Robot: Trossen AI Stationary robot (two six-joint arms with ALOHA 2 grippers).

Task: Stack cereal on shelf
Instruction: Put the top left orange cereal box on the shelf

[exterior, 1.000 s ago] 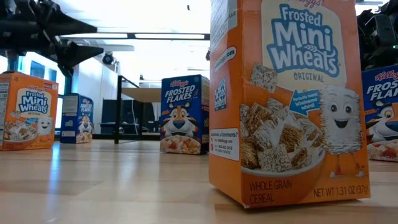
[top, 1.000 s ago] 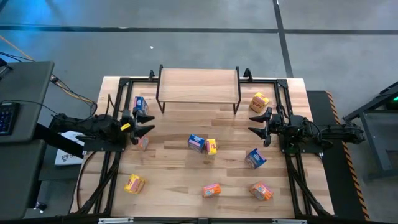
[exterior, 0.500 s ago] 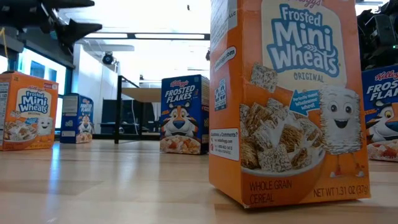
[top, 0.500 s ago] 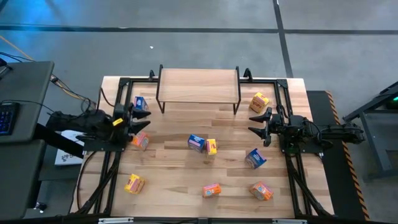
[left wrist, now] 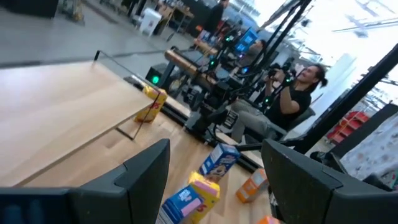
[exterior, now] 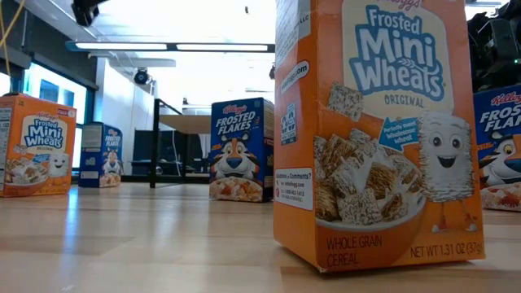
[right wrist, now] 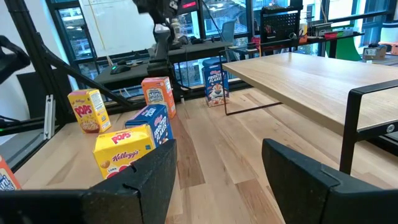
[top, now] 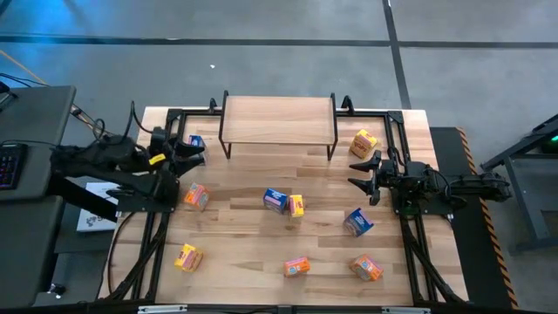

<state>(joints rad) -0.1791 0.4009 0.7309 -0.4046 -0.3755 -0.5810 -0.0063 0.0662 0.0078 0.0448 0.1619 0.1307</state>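
Note:
Several small cereal boxes lie scattered on the table: a blue one [top: 197, 140] by the shelf's left leg, an orange one [top: 195, 196], a blue [top: 275, 200] and yellow [top: 296, 205] pair in the middle, and a yellow one [top: 364, 142] at the far right. The shelf [top: 279, 119], a light board on black legs, stands at the far edge with nothing on it. My left gripper [top: 199, 153] [left wrist: 216, 146] hovers open, raised beside the blue box. My right gripper [top: 359, 172] [right wrist: 219, 146] waits open at the right side, pointing toward the middle.
More boxes sit toward the near edge: yellow [top: 188, 257], orange [top: 297, 266], orange [top: 367, 267] and blue [top: 358, 221]. An orange box [exterior: 374, 130] stands close to the low camera. Black frame rails run along both table sides. A seated person [left wrist: 292, 93] shows beyond the table.
My left gripper has risen and drawn back toward the table's far-left corner, leaving the low view's top. It stayed open. The orange box it hovered over now shows fully. The right arm has kept still.

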